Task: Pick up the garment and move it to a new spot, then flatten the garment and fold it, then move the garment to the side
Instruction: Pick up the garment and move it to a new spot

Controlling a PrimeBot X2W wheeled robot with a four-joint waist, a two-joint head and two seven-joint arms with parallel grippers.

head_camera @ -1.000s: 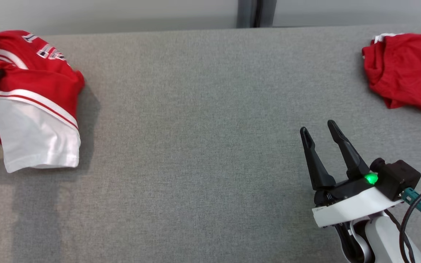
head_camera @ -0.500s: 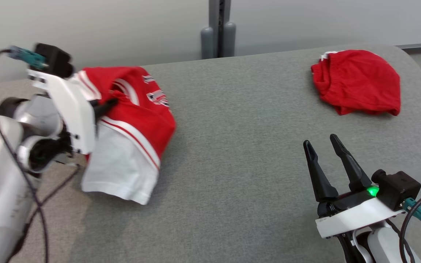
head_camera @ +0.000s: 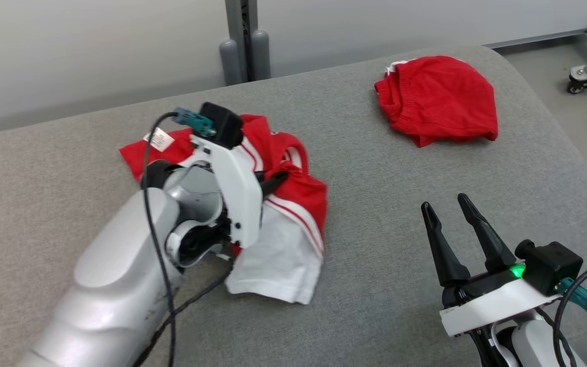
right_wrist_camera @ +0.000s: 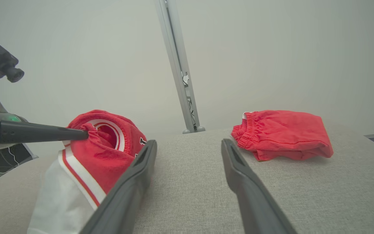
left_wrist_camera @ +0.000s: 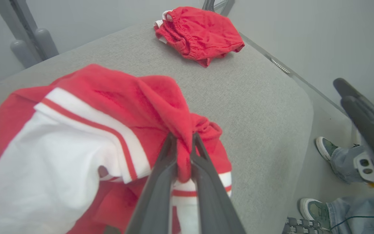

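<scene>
The garment (head_camera: 293,224) is a red top with white panels and stripes, bunched up left of the table's middle. My left gripper (head_camera: 279,179) is shut on a red fold near its top. In the left wrist view the fingers (left_wrist_camera: 161,182) pinch that fold of the garment (left_wrist_camera: 109,107), whose white part drapes lower left. The right wrist view shows the garment (right_wrist_camera: 105,152) at the left, hanging from the left finger (right_wrist_camera: 44,132), with its lower part on the table. My right gripper (head_camera: 444,202) stands open at the lower right, nothing between its fingers (right_wrist_camera: 131,182).
A second red piece (head_camera: 438,99) with an elastic waistband lies crumpled at the far right of the grey padded table (head_camera: 375,204). A grey post (head_camera: 242,46) stands behind the table. A person's shoes (left_wrist_camera: 323,148) are on the floor past the table's rounded right edge.
The head camera has swung, shifting the whole picture. My left gripper has carried the garment rightward, closer to the table's middle and the other red piece. The right gripper has moved a little sideways.
</scene>
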